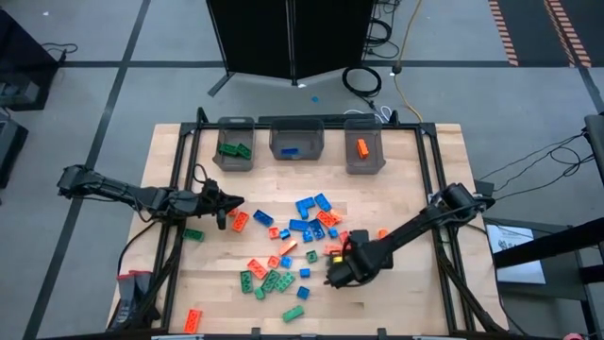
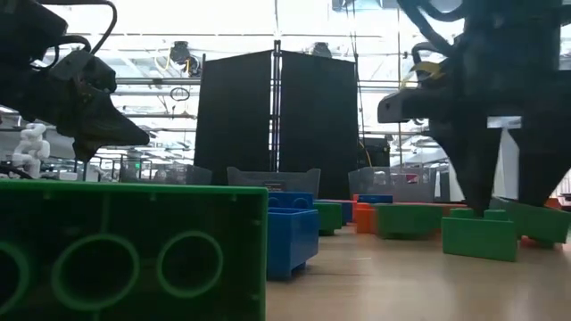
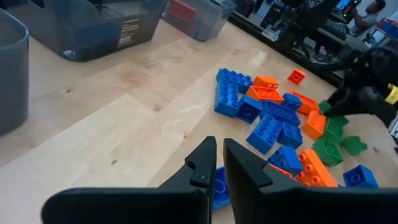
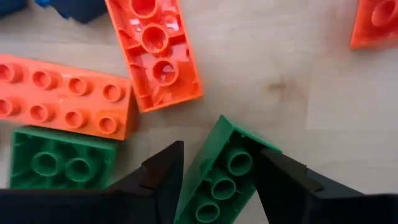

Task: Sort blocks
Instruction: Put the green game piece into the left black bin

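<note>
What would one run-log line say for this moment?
right gripper: around green block, on table | left gripper: shut, empty, above table | bins: few blocks inside

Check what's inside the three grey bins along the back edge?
High view: left bin holds green blocks, middle bin one blue block, right bin one orange block. Nothing else shows in them; anything under the green ones is hidden.

I see bare counter point(image 1: 406, 179) between the three bins point(image 1: 297, 142) and the brick pile point(image 1: 307, 227); my right end effector point(image 1: 334, 274) sits hemmed by orange bricks point(image 4: 56, 93) beside it.
</note>
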Controlling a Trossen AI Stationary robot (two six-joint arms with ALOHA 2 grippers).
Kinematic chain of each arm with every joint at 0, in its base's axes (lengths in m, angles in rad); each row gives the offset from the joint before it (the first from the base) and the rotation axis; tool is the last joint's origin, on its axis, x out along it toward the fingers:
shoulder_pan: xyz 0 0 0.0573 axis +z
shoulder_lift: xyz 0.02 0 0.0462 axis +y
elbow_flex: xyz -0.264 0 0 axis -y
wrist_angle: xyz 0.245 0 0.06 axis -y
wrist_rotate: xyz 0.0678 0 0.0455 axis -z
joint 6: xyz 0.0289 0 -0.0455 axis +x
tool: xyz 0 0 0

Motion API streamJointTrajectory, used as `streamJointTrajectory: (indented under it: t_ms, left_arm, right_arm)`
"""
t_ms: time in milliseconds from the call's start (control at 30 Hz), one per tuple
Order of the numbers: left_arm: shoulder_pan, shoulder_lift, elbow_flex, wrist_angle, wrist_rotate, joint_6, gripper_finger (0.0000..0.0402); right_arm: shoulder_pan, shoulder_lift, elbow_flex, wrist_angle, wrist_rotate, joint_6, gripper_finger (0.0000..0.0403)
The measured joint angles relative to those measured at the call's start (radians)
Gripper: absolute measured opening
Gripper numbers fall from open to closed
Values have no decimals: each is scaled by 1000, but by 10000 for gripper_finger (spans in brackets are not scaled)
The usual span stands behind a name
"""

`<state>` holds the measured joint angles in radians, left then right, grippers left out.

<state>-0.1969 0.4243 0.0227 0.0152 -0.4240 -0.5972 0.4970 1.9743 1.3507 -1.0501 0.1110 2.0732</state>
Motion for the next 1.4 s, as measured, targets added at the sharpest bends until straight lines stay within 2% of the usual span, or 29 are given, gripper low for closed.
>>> streamJointTrajectory:
  t_ms: [433, 600, 700, 800, 933, 1067, 1167, 1300, 1400]
  left_arm:
    - [0, 1, 0, 1, -2, -26, 33]
    - [0, 1, 0, 1, -2, -26, 33]
    - [0, 1, 0, 1, -5, -25, 33]
    - [0, 1, 0, 0, -11, -25, 33]
    - [0, 1, 0, 1, -12, -26, 33]
    - [0, 1, -4, 34, 1, -99, 33]
    - [0, 1, -6, 164, 37, -152, 33]
    - [0, 1, -4, 443, 98, -131, 33]
    - [0, 0, -2, 605, 151, -102, 33]
  right_arm:
    - [16, -6, 1, -14, -31, 15, 179]
    - [35, -68, 1, -16, 71, 15, 187]
    - [35, -114, 1, -72, 92, 4, 189]
    - [35, -148, 1, -109, 92, -43, 189]
    - [35, -174, 1, -71, 92, -166, 190]
    - [35, -199, 2, -30, 99, -215, 190]
    - [33, -211, 2, 30, 196, -204, 190]
    - [10, -219, 2, 162, 451, -222, 190]
    - [-38, -222, 2, 313, 608, -311, 190]
